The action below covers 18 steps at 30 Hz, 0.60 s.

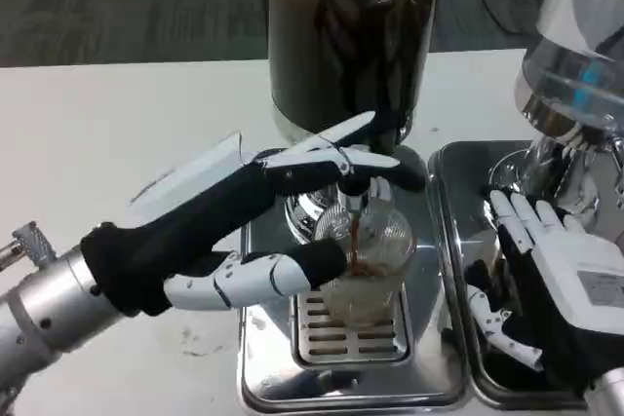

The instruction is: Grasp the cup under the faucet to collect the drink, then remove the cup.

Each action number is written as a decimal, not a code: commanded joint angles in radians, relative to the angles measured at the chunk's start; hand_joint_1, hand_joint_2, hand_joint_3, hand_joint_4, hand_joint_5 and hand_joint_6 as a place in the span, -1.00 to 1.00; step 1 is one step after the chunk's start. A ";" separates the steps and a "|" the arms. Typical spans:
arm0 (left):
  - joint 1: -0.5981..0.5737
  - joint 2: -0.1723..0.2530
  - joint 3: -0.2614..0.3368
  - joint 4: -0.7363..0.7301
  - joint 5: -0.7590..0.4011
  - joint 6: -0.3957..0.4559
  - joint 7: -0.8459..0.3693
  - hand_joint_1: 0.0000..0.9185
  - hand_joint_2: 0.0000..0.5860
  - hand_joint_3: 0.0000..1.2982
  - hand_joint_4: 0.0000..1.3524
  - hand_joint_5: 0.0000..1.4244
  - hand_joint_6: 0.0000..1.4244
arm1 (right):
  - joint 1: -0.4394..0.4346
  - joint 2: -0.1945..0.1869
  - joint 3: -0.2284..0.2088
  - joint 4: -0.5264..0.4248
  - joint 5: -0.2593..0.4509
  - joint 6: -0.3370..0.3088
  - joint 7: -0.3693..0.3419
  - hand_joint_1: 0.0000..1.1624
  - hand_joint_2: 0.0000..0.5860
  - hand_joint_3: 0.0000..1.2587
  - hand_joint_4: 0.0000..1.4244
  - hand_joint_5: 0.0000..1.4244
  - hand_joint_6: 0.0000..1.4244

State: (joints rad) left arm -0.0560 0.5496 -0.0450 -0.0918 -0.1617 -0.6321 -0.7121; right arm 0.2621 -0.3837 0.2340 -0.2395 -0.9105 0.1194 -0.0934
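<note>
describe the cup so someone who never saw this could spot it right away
Find the tall dark dispenser at the table's back centre. Below its faucet, on the slotted steel drip tray, stands the clear plastic cup, with brown drink streaming in and the left hand above it, at the faucet.

The left hand [268, 226] reaches in from the left, fingers at the faucet above the clear cup [369, 260], which stands on the slotted drip tray [341, 377]. Right by that hand, the faucet [353, 197] and the dark dispenser tank [351, 36] close off the way back. To its right, past the cup, the raised rims of the two metal trays meet, and the right hand [551, 270] rests on the second tray [458, 177], under the second dispenser [575, 56]. Behind the left hand, toward its own forearm, bare white table [117, 133] lies open, as does the tray's near part below the cup.
</note>
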 commanded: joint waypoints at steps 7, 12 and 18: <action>0.020 0.016 -0.016 -0.009 0.037 -0.031 0.001 -1.00 -0.18 -0.54 -0.97 -0.73 -0.87 | 0.004 -0.004 -0.095 -0.004 0.334 -0.123 0.101 -0.23 0.21 -1.00 -1.00 -1.00 -1.00; 0.020 0.022 -0.013 -0.015 0.035 -0.031 0.009 -1.00 -0.15 -0.50 -0.96 -0.73 -0.88 | -0.001 0.019 -0.137 -0.010 0.523 -0.142 0.184 -0.19 0.06 -1.00 -1.00 -1.00 -1.00; 0.019 0.027 -0.014 -0.022 0.024 -0.013 0.008 -1.00 -0.14 -0.49 -0.95 -0.73 -0.88 | -0.011 0.043 -0.143 -0.025 0.637 -0.130 0.247 -0.13 -0.27 -1.00 -1.00 -1.00 -0.96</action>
State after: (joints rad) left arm -0.0499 0.5589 -0.0492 -0.0953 -0.1473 -0.6452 -0.6840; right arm 0.2597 -0.3431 0.0997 -0.2461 -0.3110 -0.0037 0.1238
